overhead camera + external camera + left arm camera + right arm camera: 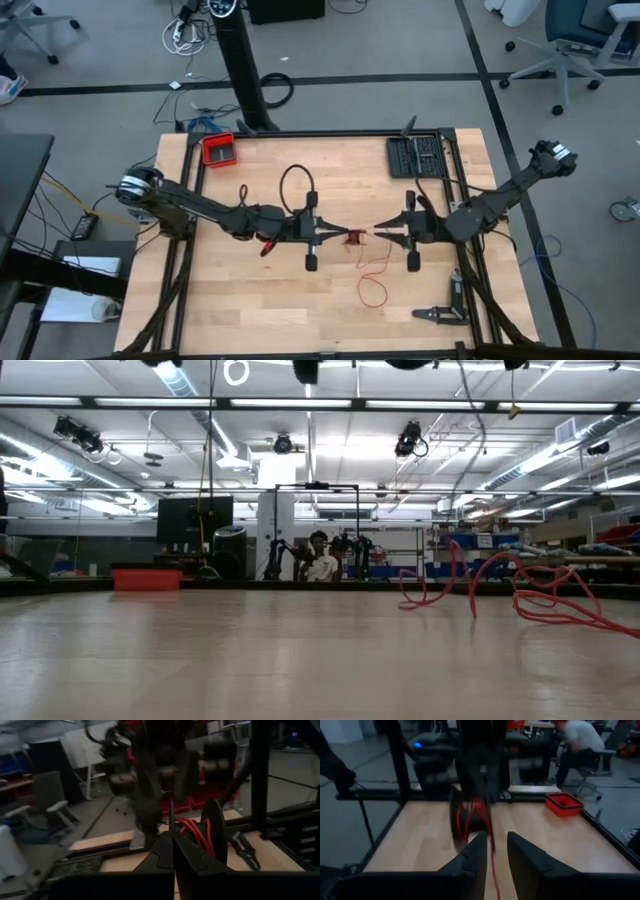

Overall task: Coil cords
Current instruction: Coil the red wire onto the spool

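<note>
Two dark arms reach inward over the wooden table (250, 300) in the high view, meeting near the frame's centre.

Left arm: enters from the left edge of the frame, stretched low and nearly level toward centre. Left gripper (337, 237) has its fingers pressed together, pinching a small bundle of the red cord (354, 238); in the left wrist view the two fingers (165, 852) meet with no gap, red loops just beyond them.

Right arm: enters from the upper right of the frame, angled down and left toward centre. Right gripper (378, 234) faces the left one, just beside the bundle. In the right wrist view its fingers (475, 855) stand a narrow gap apart, and a strand of the cord (492, 865) runs through that gap; whether the fingers touch it cannot be told.

Red cord: bundle at frame centre between the two grippers; a loose tail drops toward the lower centre of the high view and ends in a loop on the table. In the low view, loose red loops (540, 595) show at the right.

Black cable loop (296, 182): above centre.

Black tray (415, 157): upper right of the table.

Red tray (219, 150): upper left of the table.
</note>
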